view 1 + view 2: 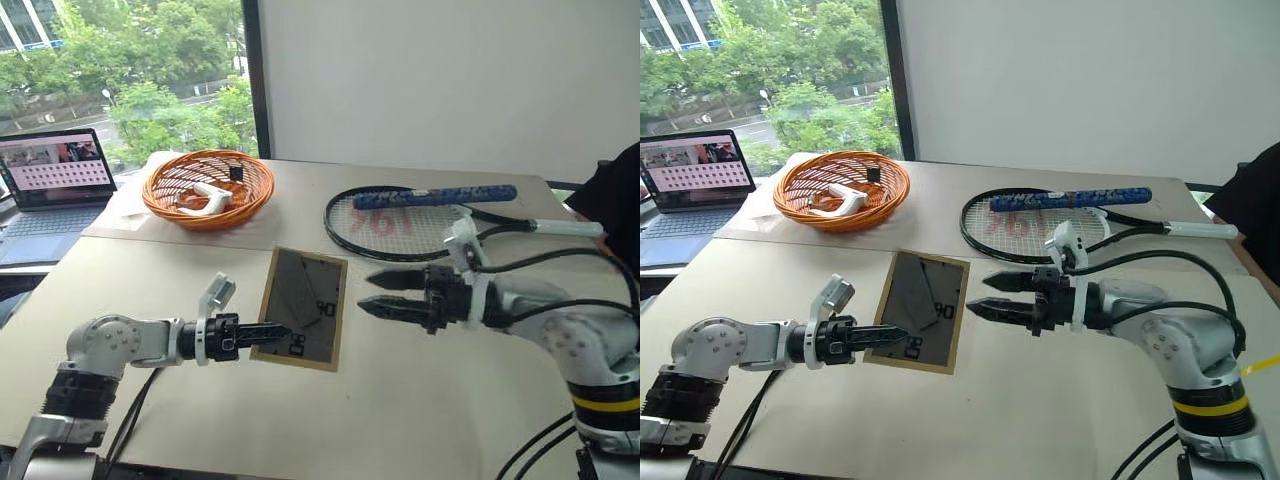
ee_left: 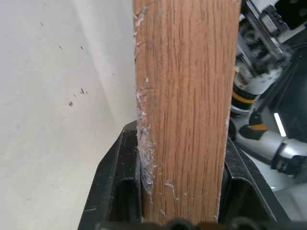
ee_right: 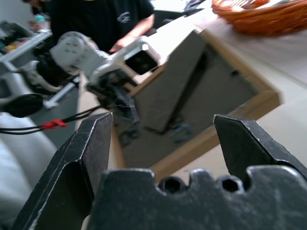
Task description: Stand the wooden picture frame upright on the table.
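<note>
Pale table [image 1: 420, 400], orange basket [image 1: 208, 188] holding white object [image 1: 205, 200], left fingers [image 1: 262, 335] clamping wooden picture frame [image 1: 300, 308], right fingers [image 1: 385, 292] spread wide

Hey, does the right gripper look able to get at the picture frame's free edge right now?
Probably yes. The right gripper is open and points at the frame, with only bare table between them. The left gripper clamps the opposite edge, out of its way.

both arms are silver-grey metal with black joints and trailing black cables; a yellow band rings the right arm, whose black jaws are tapered.
</note>
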Available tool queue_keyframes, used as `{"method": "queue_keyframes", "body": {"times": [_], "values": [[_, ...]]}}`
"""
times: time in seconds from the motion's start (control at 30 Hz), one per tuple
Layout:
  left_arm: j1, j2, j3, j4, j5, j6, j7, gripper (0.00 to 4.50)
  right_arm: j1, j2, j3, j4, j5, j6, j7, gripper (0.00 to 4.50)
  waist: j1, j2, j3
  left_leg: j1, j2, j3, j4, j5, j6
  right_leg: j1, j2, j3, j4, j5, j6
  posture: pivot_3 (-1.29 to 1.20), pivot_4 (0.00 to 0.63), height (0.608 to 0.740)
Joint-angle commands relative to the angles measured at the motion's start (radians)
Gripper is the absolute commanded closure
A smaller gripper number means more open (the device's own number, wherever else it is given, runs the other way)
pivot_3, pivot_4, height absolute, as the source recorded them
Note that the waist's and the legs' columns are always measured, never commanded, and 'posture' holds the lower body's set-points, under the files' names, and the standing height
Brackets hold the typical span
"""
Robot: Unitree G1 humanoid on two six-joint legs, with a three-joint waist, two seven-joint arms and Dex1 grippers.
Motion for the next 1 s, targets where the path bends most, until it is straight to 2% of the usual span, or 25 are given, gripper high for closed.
{"method": "queue_keyframes", "body": {"times": [0.03,0.43,0.83,1.0], "values": [[-0.034,-0.028,0.04,-0.045,-0.015,0.011,-0.045,3.31,-0.029,0.026,0.053,-0.03,-0.033,0.031,-0.056,0.63,-0.001,0.0,0.0,0.0,0.0,0.0,0.0,0.0,0.0,0.0,0.0,0.0,-0.001,0.0,0.0,0.0,0.15,0.703],[-0.091,-0.086,0.059,-0.053,0.015,0.076,-0.038,3.31,-0.104,0.097,0.19,0.024,-0.241,-0.033,-0.063,0.63,-0.014,0.0,0.0,-0.001,0.0,-0.001,0.0,0.0,0.001,0.0,0.0,-0.001,0.0,0.0,0.001,0.0,0.15,0.703],[-0.104,-0.105,0.072,-0.005,0.064,0.122,-0.044,3.31,-0.11,0.149,0.177,-0.047,-0.226,-0.043,-0.003,0.63,-0.019,0.0,0.0,-0.002,0.0,-0.002,0.0,0.0,0.002,0.0,0.0,-0.003,0.001,0.0,0.001,0.0,0.15,0.703],[-0.152,-0.12,0.131,0.134,0.017,0.262,-0.024,3.31,-0.081,0.096,0.192,-0.088,-0.285,-0.125,0.076,0.63,-0.019,0.0,0.0,-0.002,0.0,-0.003,0.0,0.001,0.002,0.0,0.0,-0.004,0.002,0.0,0.001,0.0,0.15,0.703]]}}
